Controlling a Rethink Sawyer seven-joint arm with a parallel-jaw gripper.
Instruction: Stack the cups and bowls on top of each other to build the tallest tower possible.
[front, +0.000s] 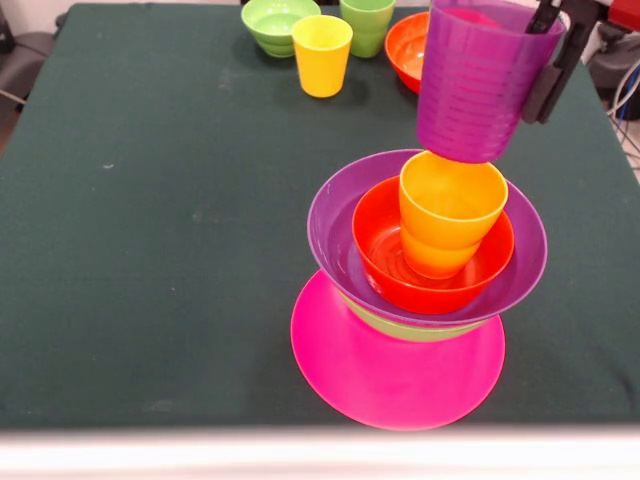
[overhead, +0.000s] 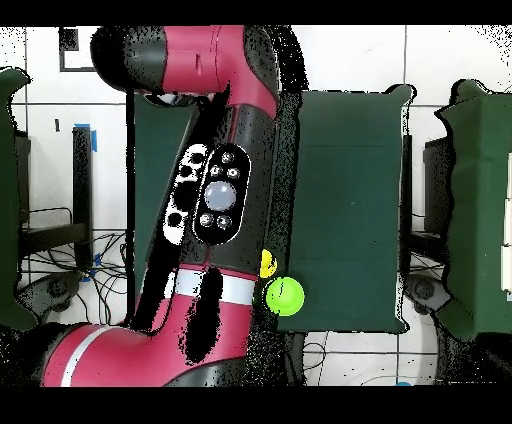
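1. The gripper comes in at the top right corner of the front view, black fingers clamped on the rim of the purple cup: one finger dips inside the mouth, the other runs down the outer wall.
2. The purple cup hangs upright in the air, its base just above the orange cup; I cannot tell whether the two touch.
3. The tower stands near the table's front edge, right of centre. Its base is the pink plate, lying flat on the cloth.
4. On it sits a light green bowl, only a sliver of it showing, then the wide purple bowl, then an orange-red bowl, with the orange cup standing inside that.
5. Along the far edge stand a green bowl, a yellow cup, a green cup and a second orange-red bowl.
6. In the overhead view the arm covers most of the table; only the green bowl and a bit of yellow cup show beside it.
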